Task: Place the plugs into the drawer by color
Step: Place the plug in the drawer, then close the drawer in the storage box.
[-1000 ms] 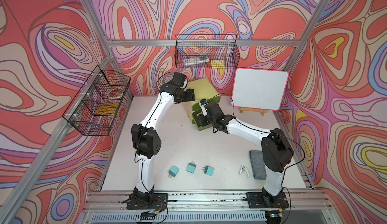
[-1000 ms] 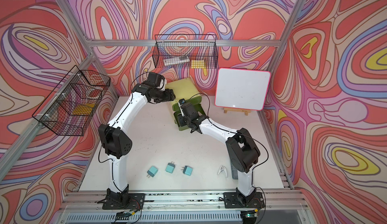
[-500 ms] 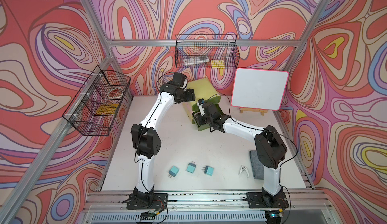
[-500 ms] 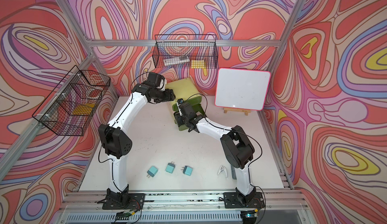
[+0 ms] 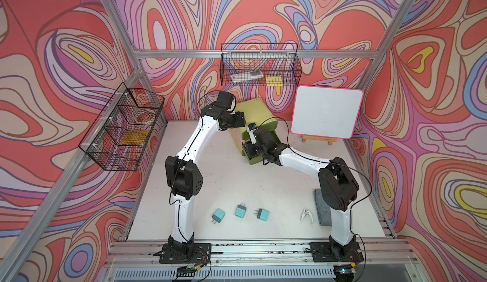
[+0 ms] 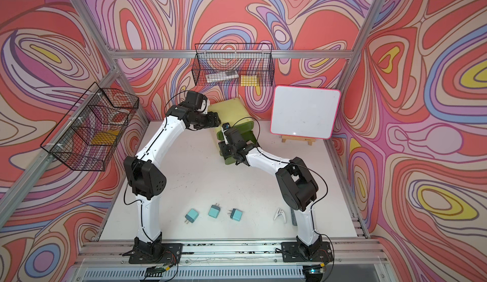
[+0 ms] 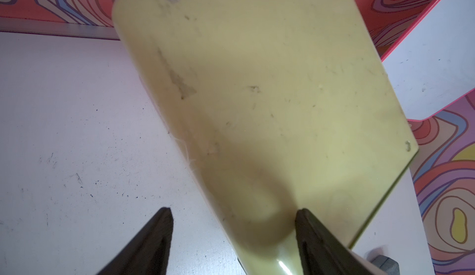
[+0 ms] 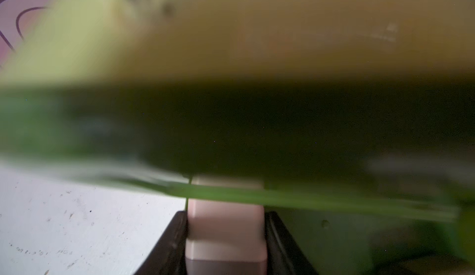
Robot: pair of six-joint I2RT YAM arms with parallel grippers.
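The drawer (image 5: 253,110) (image 6: 228,110) is a yellow-green chest at the back of the table, with dark green drawers pulled out toward the front. My right gripper (image 8: 226,213) (image 5: 249,152) is shut on a dusty pink plug (image 8: 225,226), level with a pulled-out drawer's green rim (image 8: 308,199). My left gripper (image 7: 232,210) (image 5: 240,118) is open; its fingers straddle the chest's left top edge (image 7: 257,81). Three teal plugs (image 5: 218,214) (image 5: 240,211) (image 5: 262,214) lie in a row near the table's front.
A white clip (image 5: 305,213) and a grey pad (image 5: 322,207) lie front right beside the right arm. A pink-rimmed whiteboard (image 5: 326,114) stands at the back right. Black wire baskets (image 5: 259,68) (image 5: 123,130) hang on the back and left walls.
The right arm has reached a little farther left and in toward the pulled-out drawers, carrying the pink plug. The left arm has stayed on the chest.
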